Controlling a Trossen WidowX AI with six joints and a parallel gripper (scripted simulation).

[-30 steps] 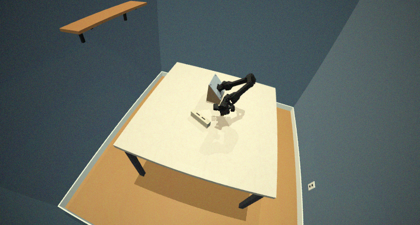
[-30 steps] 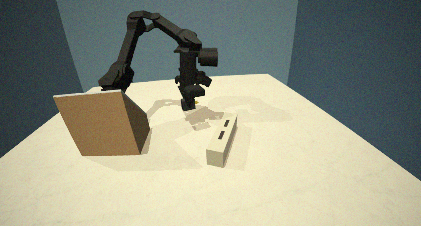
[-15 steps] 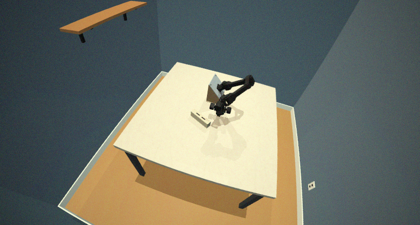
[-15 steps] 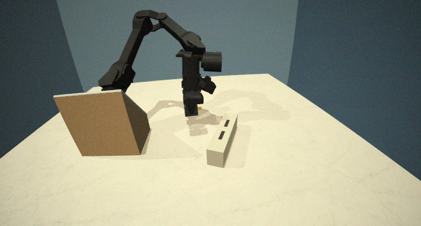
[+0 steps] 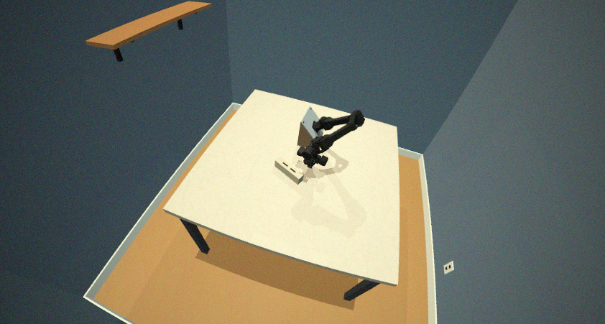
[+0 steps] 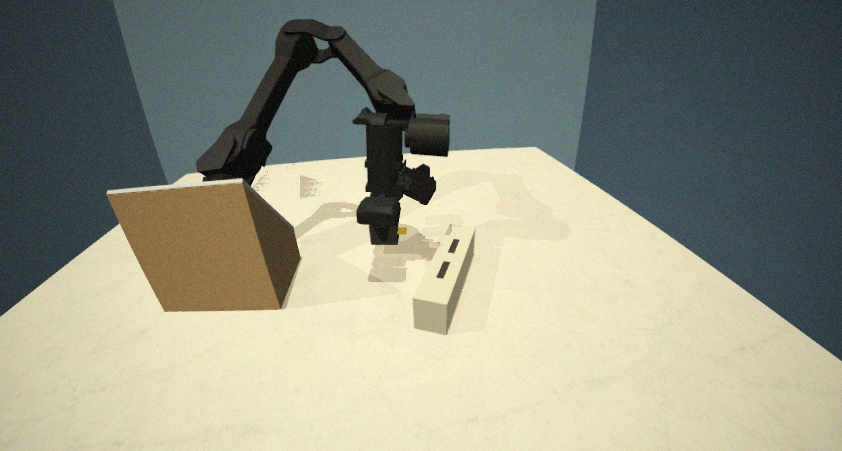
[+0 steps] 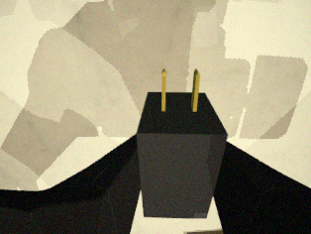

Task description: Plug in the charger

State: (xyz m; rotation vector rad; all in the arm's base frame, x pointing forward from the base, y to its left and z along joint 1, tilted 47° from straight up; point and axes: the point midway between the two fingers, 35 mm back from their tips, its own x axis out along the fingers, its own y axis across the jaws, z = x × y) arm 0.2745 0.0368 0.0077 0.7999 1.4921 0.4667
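Observation:
My gripper (image 6: 382,226) (image 7: 175,140) is shut on the black charger (image 6: 389,236) (image 7: 179,174) and holds it above the table, beside the power strip. Two gold prongs (image 6: 401,230) (image 7: 196,91) stick out of the charger, pointing sideways toward the strip's side in the exterior view. The cream power strip (image 5: 287,173) (image 6: 433,290) lies on the table with two dark outlets on its top face. The strip's outlets do not show in the wrist view. In the top view the arm hides the charger.
A wedge-shaped stand (image 5: 303,134) (image 6: 203,247) with a brown face and a pale panel stands near the arm's base, left of the gripper in the exterior view. A wooden shelf (image 5: 152,22) and a wall outlet (image 5: 448,267) are away from the table (image 5: 236,186).

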